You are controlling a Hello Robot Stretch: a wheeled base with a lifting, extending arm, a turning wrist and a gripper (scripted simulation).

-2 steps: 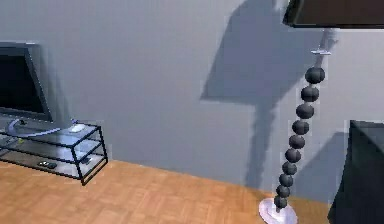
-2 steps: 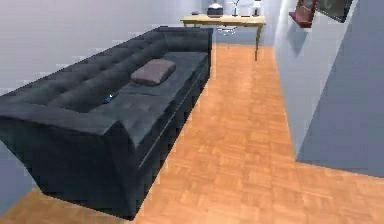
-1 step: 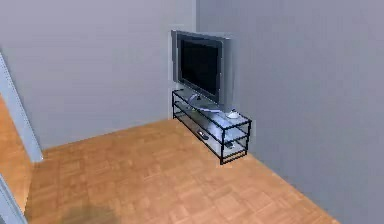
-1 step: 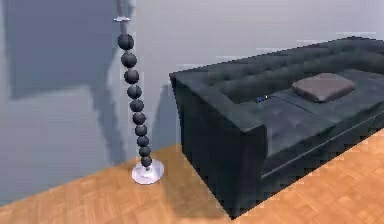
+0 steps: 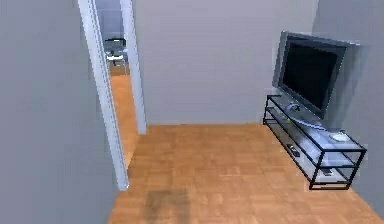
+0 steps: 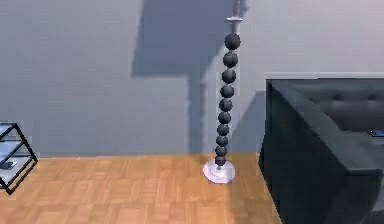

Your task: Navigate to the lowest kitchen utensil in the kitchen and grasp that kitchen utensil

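Kitchen utensil: location cannot be told, nothing with a utensil's shape can be made out. Gripper: state cannot be told.

Forward view: a white-framed doorway (image 5: 120, 90) at left opens onto a farther room with an orange-brown floor. A small dark shape (image 5: 117, 48) sits deep inside, too small to name. A grey wall (image 5: 200, 60) runs across the back, above the wood parquet floor (image 5: 210, 170). At right, a flat TV (image 5: 312, 75) stands upright on a black-framed glass stand (image 5: 345, 165) against the right wall. A small white roundish thing (image 5: 340, 136) lies on the stand's top shelf just beside the TV's foot. A small thing (image 5: 294, 150) on the lower shelf is unclear.

Arm side view: a floor lamp (image 6: 226, 95), a column of dark balls on a white round base, stands upright near the grey wall. A dark sofa (image 6: 320, 140) is just beside it at right. The stand's corner shows at the left edge, well apart from the lamp.
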